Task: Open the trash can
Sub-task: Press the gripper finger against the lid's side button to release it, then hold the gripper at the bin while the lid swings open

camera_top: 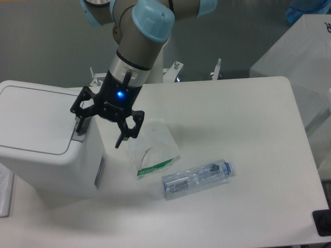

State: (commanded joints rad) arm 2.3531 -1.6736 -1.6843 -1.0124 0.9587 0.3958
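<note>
Now approach step: gripper (99,129), fingers spread, hangs at right edge of trash can (41,139), lid shut. Next, likely press grey tab (77,135) down.

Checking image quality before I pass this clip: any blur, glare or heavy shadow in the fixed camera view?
Fixed camera view: even, soft lighting with faint shadows under the plastic bottle and beside the trash can; the white lid looks washed out, with little surface detail; the gripper reads sharp, with a blue indicator light glowing on its body; the clear bag shows mild sheen, with no strong glare.
</note>
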